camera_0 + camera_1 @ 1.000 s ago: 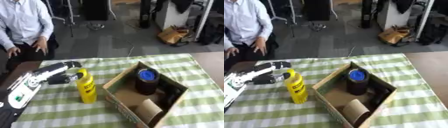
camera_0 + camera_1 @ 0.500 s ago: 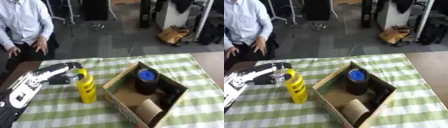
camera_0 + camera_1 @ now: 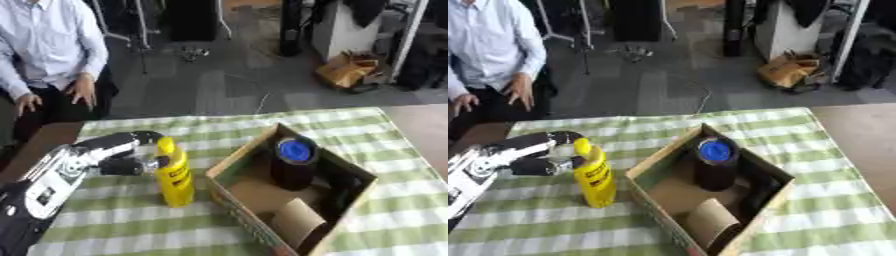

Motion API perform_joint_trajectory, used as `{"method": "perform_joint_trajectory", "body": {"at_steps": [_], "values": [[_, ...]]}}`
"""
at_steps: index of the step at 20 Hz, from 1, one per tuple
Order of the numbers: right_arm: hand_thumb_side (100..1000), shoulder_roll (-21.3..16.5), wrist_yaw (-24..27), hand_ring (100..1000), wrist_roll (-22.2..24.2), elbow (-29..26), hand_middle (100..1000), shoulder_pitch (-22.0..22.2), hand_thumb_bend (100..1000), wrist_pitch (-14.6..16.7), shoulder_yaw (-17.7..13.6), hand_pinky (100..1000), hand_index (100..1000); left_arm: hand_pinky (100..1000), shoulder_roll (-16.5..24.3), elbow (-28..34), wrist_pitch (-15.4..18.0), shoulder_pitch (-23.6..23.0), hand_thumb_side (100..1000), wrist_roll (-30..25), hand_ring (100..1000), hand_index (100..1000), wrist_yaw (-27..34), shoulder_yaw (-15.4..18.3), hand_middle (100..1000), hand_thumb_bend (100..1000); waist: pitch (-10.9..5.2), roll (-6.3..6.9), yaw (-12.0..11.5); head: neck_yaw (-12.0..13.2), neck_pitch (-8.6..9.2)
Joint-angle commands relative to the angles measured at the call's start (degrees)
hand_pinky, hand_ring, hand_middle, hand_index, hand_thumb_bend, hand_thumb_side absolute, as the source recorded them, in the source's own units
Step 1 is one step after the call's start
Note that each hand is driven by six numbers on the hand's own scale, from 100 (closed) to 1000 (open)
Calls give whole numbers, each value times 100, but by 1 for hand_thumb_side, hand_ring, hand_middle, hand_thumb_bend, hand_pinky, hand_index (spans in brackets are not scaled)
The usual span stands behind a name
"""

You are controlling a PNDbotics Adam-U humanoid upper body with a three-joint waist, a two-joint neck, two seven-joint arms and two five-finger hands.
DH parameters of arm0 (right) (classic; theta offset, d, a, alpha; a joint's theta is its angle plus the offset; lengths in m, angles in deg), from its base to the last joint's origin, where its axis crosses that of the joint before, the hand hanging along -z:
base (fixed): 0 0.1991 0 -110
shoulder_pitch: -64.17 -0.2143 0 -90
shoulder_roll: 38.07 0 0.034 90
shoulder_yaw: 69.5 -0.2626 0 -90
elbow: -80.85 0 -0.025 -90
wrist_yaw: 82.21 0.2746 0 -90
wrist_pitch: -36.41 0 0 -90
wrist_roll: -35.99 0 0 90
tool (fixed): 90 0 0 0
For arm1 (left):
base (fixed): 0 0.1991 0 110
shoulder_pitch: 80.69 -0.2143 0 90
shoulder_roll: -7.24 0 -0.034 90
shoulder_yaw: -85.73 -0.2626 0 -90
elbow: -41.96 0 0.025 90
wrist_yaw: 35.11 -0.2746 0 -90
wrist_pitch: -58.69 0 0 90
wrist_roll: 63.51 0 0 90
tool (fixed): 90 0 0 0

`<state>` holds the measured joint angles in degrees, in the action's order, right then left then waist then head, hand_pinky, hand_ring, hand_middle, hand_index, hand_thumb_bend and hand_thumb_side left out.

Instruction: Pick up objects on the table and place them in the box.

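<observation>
The tall yellow plastic bottle (image 3: 175,175) stands upright left of centre on the green-and-white checked tablecloth (image 3: 114,220), just beside the open cardboard box (image 3: 234,169). The black-and-silver left hand (image 3: 122,155) curls round its neck. In the right eye view, the box holds a dark blue-lidded canister (image 3: 715,164) and a brown cardboard roll (image 3: 710,222).

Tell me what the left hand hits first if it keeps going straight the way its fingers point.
Most likely the yellow bottle: the left hand points rightward at its upper part, already at or very near it. Beyond the bottle stands the cardboard box. Actual contact is hard to judge.
</observation>
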<state>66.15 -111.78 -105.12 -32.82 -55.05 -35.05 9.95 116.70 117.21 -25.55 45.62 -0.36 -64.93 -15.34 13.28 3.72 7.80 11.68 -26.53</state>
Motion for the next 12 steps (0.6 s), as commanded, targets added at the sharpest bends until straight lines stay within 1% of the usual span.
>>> {"method": "perform_joint_trajectory", "body": {"at_steps": [1,12], "values": [[1000,-41,35,732,-86,-93,682,-76,100,102,4,793,593,1000,93,13,9,133,1000,48,1000,1000,-45,36,1000,361,-81,-18,6,14,58],[1000,-47,40,732,-86,-93,681,-64,100,88,1,793,592,1000,90,68,-77,135,1000,58,1000,1000,224,70,1000,318,-85,-18,-6,6,92]]}}
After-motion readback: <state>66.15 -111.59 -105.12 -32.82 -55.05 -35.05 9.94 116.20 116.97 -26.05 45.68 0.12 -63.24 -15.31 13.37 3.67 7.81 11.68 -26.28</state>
